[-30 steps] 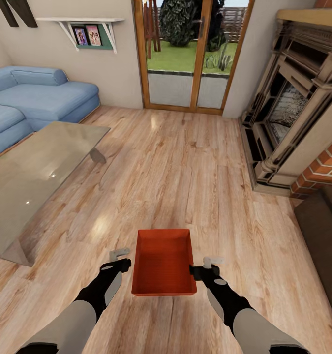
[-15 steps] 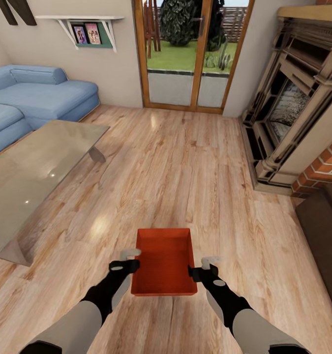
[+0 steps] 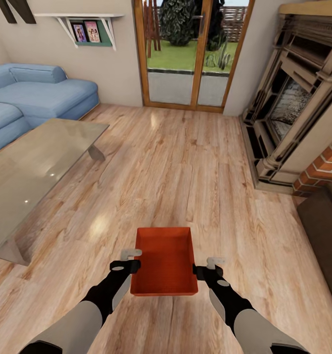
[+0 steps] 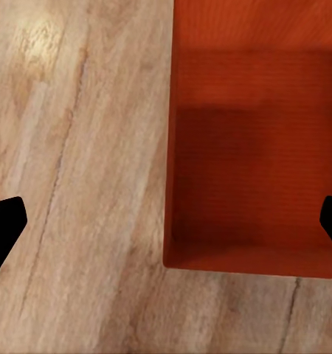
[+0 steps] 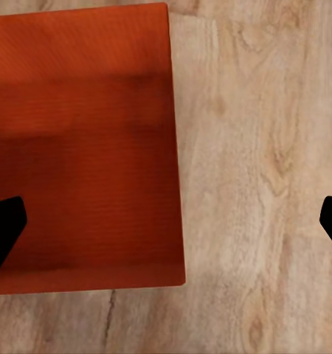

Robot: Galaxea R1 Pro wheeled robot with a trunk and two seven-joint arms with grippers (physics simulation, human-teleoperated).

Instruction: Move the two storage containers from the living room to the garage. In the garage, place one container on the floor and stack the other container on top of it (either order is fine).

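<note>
Where the wood plank floor runs between blue sofa and fireplace, one orange-red bin sits low between both arms; left tool and right tool flank its side walls, fingers apart

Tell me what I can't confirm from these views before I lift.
- Orange-red rectangular open-top bin: whether one bin or two nested; head view, walls hide any stack.
- Left gripper, right gripper: contact with the bin's walls; head view too small, wrist views cut off the fingers at the edges.
- Glass table: near end cut off by head view's left edge.
</note>
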